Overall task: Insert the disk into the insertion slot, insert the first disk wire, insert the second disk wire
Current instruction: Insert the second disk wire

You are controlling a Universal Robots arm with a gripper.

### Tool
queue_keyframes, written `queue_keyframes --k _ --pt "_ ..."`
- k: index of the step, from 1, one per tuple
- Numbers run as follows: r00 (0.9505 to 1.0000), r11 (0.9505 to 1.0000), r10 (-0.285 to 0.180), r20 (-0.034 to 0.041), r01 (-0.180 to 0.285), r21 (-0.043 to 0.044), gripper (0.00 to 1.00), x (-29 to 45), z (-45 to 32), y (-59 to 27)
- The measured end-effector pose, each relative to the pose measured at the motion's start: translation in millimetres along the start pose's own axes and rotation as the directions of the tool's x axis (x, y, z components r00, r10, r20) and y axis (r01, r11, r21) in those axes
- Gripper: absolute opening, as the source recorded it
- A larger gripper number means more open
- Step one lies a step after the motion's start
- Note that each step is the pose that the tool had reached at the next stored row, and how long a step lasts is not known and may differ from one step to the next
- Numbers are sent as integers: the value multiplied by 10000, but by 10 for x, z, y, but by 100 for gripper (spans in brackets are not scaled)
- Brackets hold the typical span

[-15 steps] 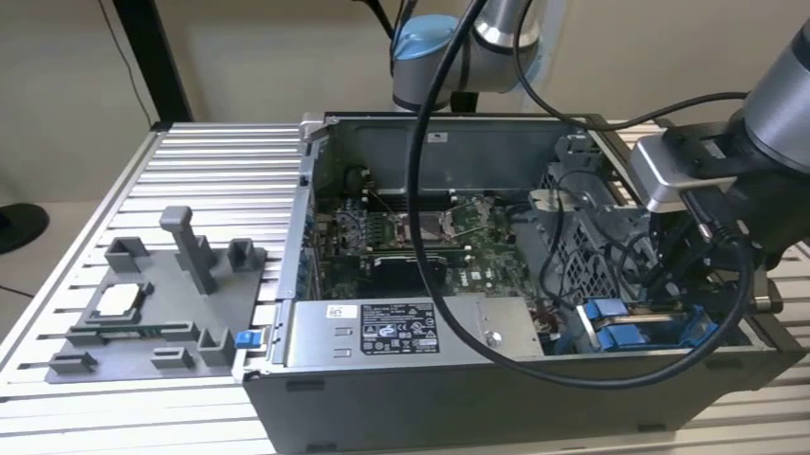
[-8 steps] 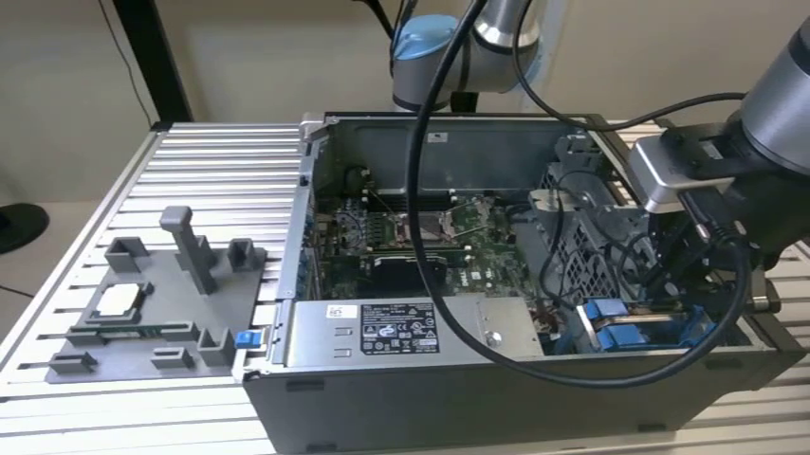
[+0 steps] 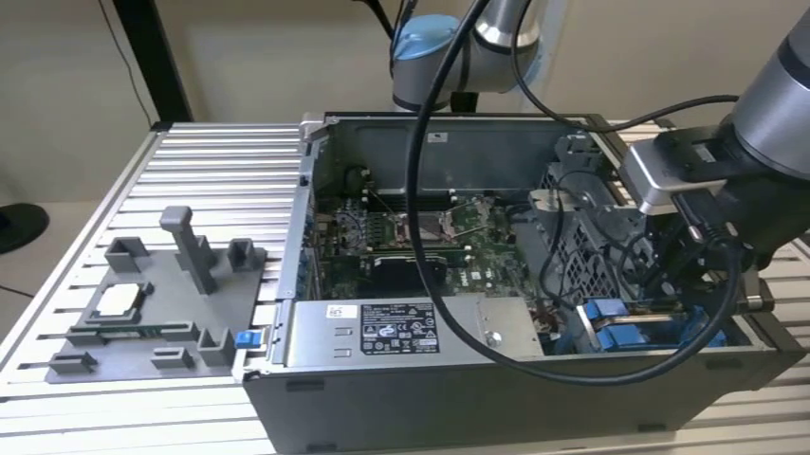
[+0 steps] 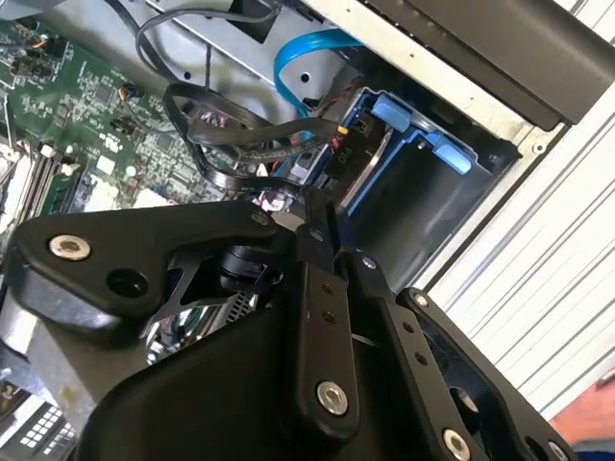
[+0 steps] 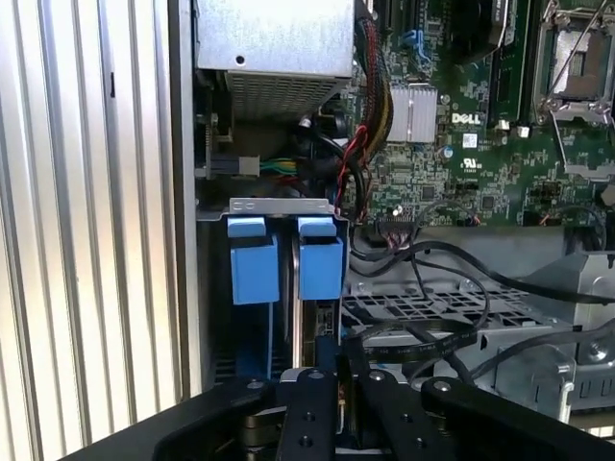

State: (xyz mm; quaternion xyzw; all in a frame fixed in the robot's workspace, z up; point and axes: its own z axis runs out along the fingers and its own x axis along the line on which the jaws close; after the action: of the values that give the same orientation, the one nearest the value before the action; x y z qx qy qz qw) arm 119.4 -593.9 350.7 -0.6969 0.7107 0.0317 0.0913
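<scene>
Two blue carrier tabs (image 5: 286, 257) stand beside the pincer (image 5: 338, 370).

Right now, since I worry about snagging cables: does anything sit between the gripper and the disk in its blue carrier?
Nothing visible does: in the first wrist view the gripper sits right at the disk. Black cables loop close beside it, not across.

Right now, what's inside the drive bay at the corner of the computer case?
Two bright blue carrier frames sit side by side in the bay, the disk edge-on in one. The tool hangs directly over it, covering the disk's near end; deeper inside is hidden.
</scene>
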Motion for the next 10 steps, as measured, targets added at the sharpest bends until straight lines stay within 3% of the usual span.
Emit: queue_keyframes --k 10 --pt "10000 10000 -7 3 7 52 0 4 41 -12"
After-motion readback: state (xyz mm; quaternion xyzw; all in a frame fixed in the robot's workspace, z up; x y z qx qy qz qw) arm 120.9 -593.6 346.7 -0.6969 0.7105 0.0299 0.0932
